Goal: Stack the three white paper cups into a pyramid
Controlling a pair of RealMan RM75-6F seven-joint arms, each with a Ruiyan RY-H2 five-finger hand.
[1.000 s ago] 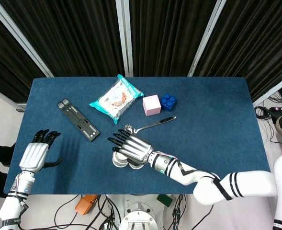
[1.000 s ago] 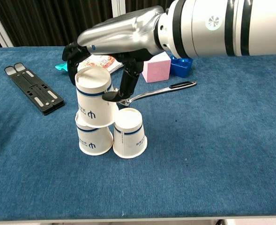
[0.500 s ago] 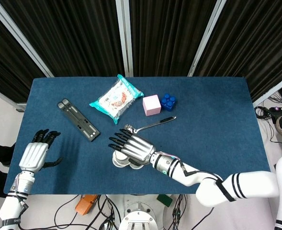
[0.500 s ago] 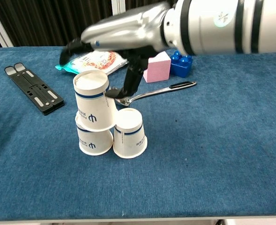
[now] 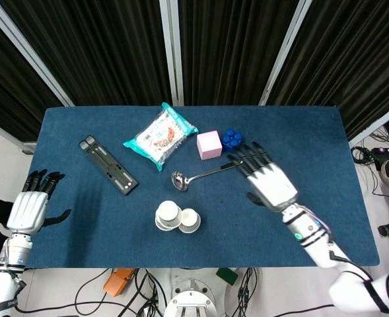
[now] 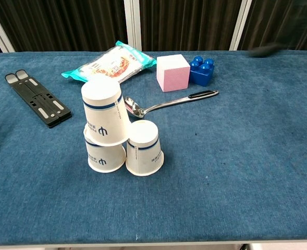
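Near the front edge of the blue table [image 5: 300,132], a little left of its middle, the three white paper cups are found, all upside down. Two base cups stand side by side and touching: the left base cup [image 6: 105,154] and the right base cup [image 6: 144,148]. The top cup [image 6: 104,110] is set on them but sits mostly over the left base cup, leaning toward the right one, so the pyramid is judged to be built yet off-centre.

The relation that any corrective move turns on is this: the stack lies to the left of the right hand [image 5: 268,181] and nearer the front edge, with the ladle behind the stack. The left hand [image 5: 29,208] hovers at the front left corner, partly off the table edge, and the stack lies to its right. The right hand is nearer the cups than the left; neither touches them. Both hands are held with fingers spread and nothing in them.

Just behind the cups a metal ladle [image 6: 166,103] lies with its long axis running from its bowl, close to the top cup, toward the right and back. Further back stand a pink cube [image 6: 173,72] and a blue toy brick [image 6: 201,70], just beside each other. A snack packet [image 6: 109,63] lies toward the back edge, and a black folding stand [image 6: 37,98] lies toward the left side.
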